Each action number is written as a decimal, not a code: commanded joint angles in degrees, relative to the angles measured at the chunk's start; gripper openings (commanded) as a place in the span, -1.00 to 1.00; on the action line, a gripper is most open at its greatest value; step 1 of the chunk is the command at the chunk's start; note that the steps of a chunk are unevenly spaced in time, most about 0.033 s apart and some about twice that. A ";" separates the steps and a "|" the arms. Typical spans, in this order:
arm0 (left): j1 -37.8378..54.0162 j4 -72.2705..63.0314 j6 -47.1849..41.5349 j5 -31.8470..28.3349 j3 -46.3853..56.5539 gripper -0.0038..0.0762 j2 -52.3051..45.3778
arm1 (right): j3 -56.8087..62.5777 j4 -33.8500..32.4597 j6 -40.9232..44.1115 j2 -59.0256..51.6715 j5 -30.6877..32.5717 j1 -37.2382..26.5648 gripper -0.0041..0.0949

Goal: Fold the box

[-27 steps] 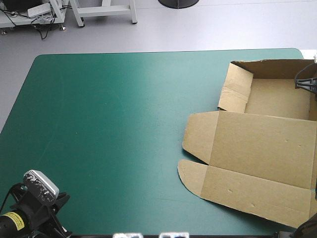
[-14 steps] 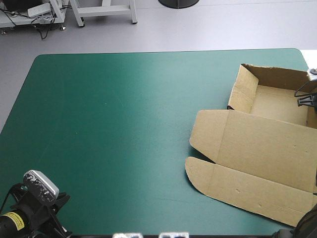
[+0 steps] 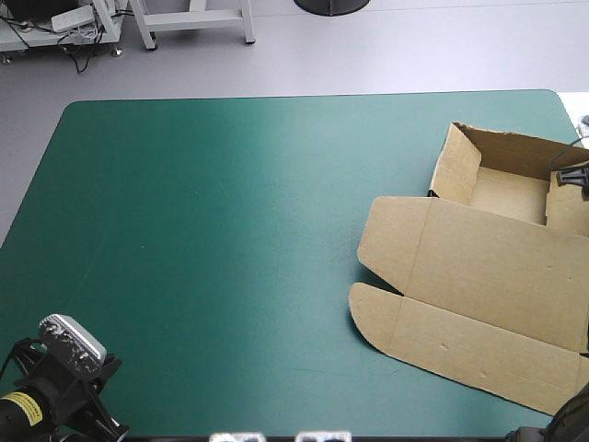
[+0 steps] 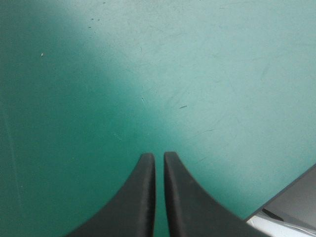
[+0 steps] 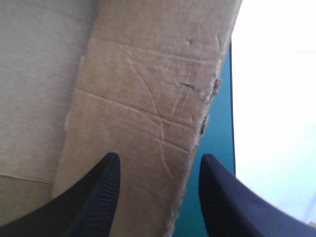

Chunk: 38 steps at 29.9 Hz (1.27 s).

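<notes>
Box [image 3: 488, 276] lies on the table [image 3: 202, 230], well toward its right edge, with the tray part at the far side and the lid flat toward the near edge. Right gripper [image 5: 159, 157]: box wall between and ahead of its spread fingers. Left gripper [image 4: 159, 155]: bare table ahead of its fingers.

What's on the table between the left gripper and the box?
Nothing. In the high view only bare teal-green cover stretches from the left gripper at the near left corner to the box.
</notes>
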 commanded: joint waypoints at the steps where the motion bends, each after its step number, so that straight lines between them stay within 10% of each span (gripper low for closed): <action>1: -0.36 0.11 0.20 1.31 -1.42 -0.80 0.72 | -5.99 4.39 0.30 -7.79 2.81 -0.28 0.01; 9: -0.36 -0.15 4.12 -4.07 -1.42 -0.80 0.72 | -7.86 18.84 6.05 -22.82 5.11 -0.28 -0.94; 16: -0.36 -0.28 2.70 -13.56 1.62 -0.93 -3.64 | 3.94 17.52 5.95 -42.83 5.11 -0.28 -0.92; 38: -0.36 -2.48 0.31 -4.93 11.57 -0.93 -14.81 | 62.69 19.15 7.46 -95.50 -5.09 -0.28 -0.92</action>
